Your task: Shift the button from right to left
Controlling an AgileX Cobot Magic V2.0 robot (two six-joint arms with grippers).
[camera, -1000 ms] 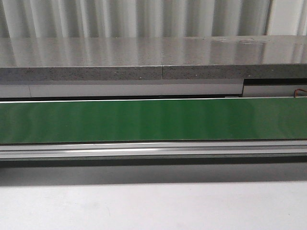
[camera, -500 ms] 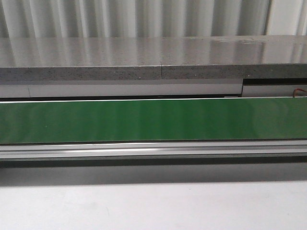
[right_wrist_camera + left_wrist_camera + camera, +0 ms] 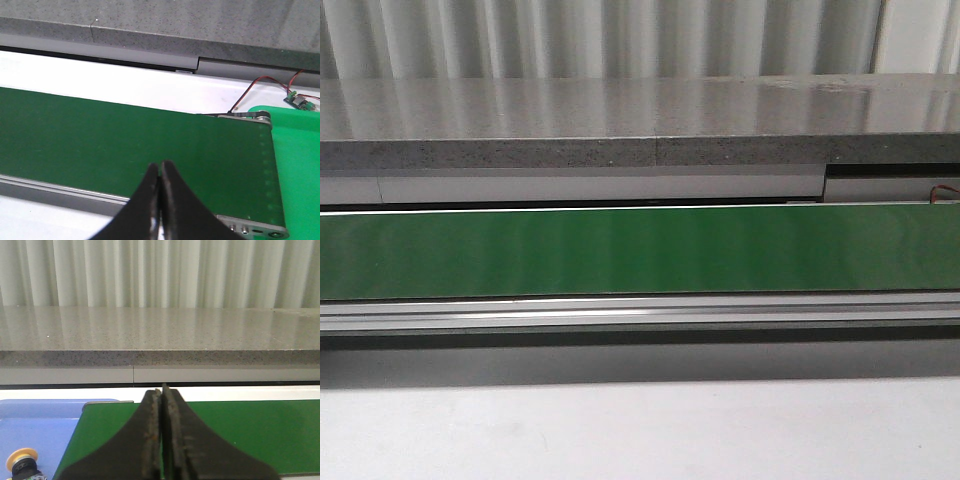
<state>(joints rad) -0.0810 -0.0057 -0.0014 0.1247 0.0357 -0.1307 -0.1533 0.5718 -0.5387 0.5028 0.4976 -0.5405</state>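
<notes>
A button [image 3: 21,460] with a round yellow-orange cap shows in the left wrist view, cut by the frame edge, lying in a blue tray [image 3: 35,430] beside the left end of the green belt [image 3: 240,435]. My left gripper [image 3: 161,390] is shut and empty above that belt end, apart from the button. My right gripper [image 3: 160,165] is shut and empty over the near edge of the belt [image 3: 125,145] by its right end. The front view shows the bare belt [image 3: 640,252] with neither a button nor a gripper on it.
A grey speckled stone ledge [image 3: 640,120] runs behind the belt, with a corrugated wall behind it. A metal rail [image 3: 640,312] runs along the belt's near side. A bright green surface [image 3: 300,165] and red-black wires with a small board [image 3: 299,100] lie by the belt's right end.
</notes>
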